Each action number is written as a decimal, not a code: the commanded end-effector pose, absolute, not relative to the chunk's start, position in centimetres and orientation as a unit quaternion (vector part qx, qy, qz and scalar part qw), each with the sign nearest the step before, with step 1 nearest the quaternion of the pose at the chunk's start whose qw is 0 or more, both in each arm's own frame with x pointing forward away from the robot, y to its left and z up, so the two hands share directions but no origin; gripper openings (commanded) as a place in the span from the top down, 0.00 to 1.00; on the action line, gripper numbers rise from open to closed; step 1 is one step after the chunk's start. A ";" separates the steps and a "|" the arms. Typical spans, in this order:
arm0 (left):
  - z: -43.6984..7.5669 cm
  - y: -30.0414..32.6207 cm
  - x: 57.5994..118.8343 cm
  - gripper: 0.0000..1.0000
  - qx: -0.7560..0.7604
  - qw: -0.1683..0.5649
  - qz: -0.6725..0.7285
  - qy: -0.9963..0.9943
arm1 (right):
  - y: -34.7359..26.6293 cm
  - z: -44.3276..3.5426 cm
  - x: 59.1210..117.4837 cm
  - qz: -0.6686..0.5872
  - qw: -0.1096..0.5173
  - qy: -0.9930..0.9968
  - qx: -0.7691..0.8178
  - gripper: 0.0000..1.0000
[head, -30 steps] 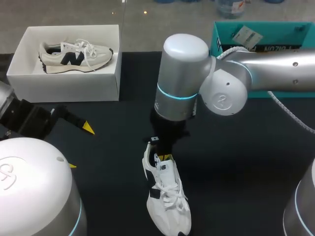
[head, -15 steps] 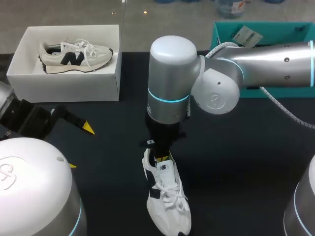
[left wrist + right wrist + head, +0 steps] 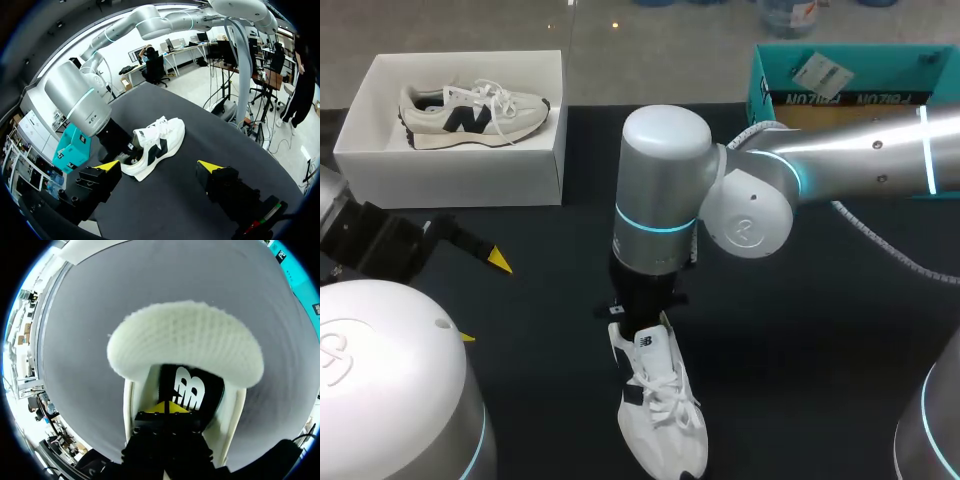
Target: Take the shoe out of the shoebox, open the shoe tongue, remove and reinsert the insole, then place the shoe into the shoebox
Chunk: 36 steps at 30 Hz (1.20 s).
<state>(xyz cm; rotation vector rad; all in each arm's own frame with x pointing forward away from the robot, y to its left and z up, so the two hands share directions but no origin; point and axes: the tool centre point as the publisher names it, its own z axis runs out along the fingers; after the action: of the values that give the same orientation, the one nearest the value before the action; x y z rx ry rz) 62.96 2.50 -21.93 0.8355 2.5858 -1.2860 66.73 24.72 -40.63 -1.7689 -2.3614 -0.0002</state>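
I am holding my right gripper (image 3: pixel 170 407) down inside the heel opening of the white shoe (image 3: pixel 658 400), presumably to get at the insole (image 3: pixel 192 390). I cannot tell whether it is gripping anything. The shoe is lying outside the shoebox (image 3: pixel 450 178), well to its right and nearer me. It is standing on its sole, laced, with black side patches and a dark, logo-printed insole. My left gripper (image 3: pixel 159 167) is hanging wide open and empty just in front of the shoebox, leaving the shoe clear.
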 end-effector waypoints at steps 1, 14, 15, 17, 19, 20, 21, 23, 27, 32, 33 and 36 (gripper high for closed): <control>-21.9 2.5 63.0 0.00 0.277 0.067 -0.425 0.859 | 24.3 -41.3 66.0 -0.001 0.088 -0.794 -0.602 1.00; -21.9 2.5 63.0 0.00 0.277 0.067 -0.425 0.859 | 22.8 -36.8 66.6 0.001 0.063 -0.789 -0.611 1.00; -21.9 2.5 63.0 0.00 0.277 0.067 -0.425 0.859 | 22.7 -36.5 66.7 0.000 0.064 -0.789 -0.612 1.00; -21.9 2.5 63.0 0.00 0.277 0.067 -0.425 0.859 | 22.5 -36.0 66.8 -0.001 0.067 -0.787 -0.613 1.00; -21.9 2.5 63.0 0.00 0.277 0.067 -0.425 0.859 | 22.4 -35.5 67.0 0.006 0.072 -0.786 -0.614 1.00; -21.9 2.5 63.0 0.00 0.277 0.067 -0.425 0.859 | 22.4 -35.3 67.0 0.012 0.073 -0.784 -0.616 1.00; -21.9 2.5 63.0 0.00 0.277 0.067 -0.425 0.859 | 22.4 -35.2 67.0 0.017 0.080 -0.784 -0.615 1.00; -21.9 2.5 63.0 0.00 0.277 0.067 -0.425 0.859 | 22.1 -35.2 66.9 0.019 0.081 -0.781 -0.619 1.00; -21.9 2.5 63.0 0.00 0.277 0.067 -0.425 0.859 | 21.8 -35.8 66.5 0.022 0.090 -0.777 -0.622 1.00; -21.9 2.5 63.0 0.00 0.277 0.067 -0.425 0.859 | 21.9 -36.7 66.0 0.026 0.115 -0.770 -0.627 1.00; -21.9 2.5 63.0 0.00 0.277 0.067 -0.425 0.859 | 21.9 -36.8 65.8 0.026 0.118 -0.769 -0.627 1.00; -21.9 2.5 63.0 0.00 0.277 0.067 -0.425 0.859 | 22.3 -36.9 65.4 0.027 0.132 -0.767 -0.627 1.00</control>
<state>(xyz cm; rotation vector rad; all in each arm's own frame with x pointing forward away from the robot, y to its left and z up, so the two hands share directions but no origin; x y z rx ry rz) 62.96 2.50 -21.93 0.8355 2.5857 -1.2860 65.48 22.30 -36.24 -1.8349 -2.2400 0.0891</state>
